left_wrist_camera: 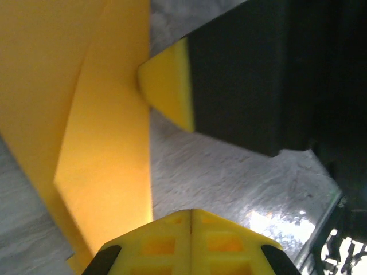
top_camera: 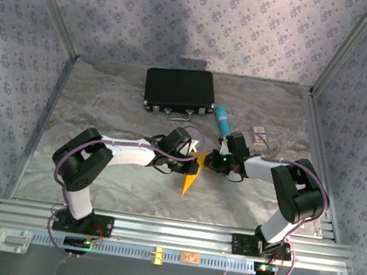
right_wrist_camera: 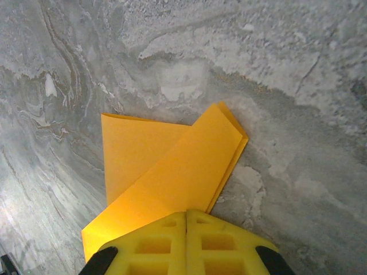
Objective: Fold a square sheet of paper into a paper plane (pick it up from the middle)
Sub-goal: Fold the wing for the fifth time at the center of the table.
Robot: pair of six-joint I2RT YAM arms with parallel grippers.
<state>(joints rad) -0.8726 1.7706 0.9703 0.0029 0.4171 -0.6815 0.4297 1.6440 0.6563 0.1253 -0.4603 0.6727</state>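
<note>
Top view. The marbled table [top_camera: 117, 121] carries a black case [top_camera: 180, 89] at the far side, with a teal tube [top_camera: 223, 120] just beside its right corner. Both arms reach inward and meet near mid-table. The left hand [top_camera: 193, 157] and right hand [top_camera: 207, 161] sit close together over the top end of the paper [top_camera: 190, 179]. The paper is orange-yellow and folded to a narrow wedge whose point aims toward the arm bases. It lies well apart from the case and near the tube.

Left wrist view. The left hand [left_wrist_camera: 191, 229] has its two yellow tips pressed flat together, with no gap at the seam. The paper [left_wrist_camera: 103, 143] fills the left side, one folded layer over another, and its lower edge runs down to the left tip. I cannot tell whether any paper is nipped in the seam. A yellow pad [left_wrist_camera: 169, 86] on the right hand's black finger touches the paper's right edge. Grey table [left_wrist_camera: 229, 183] lies beneath.

Right wrist view. The right hand [right_wrist_camera: 186, 229] is likewise fully closed, tips meeting. The paper [right_wrist_camera: 172, 166] lies on the table [right_wrist_camera: 258, 69] directly ahead, with a long flap folded diagonally across a flat layer. Its near end disappears under the tips. A grip on it cannot be confirmed.
</note>
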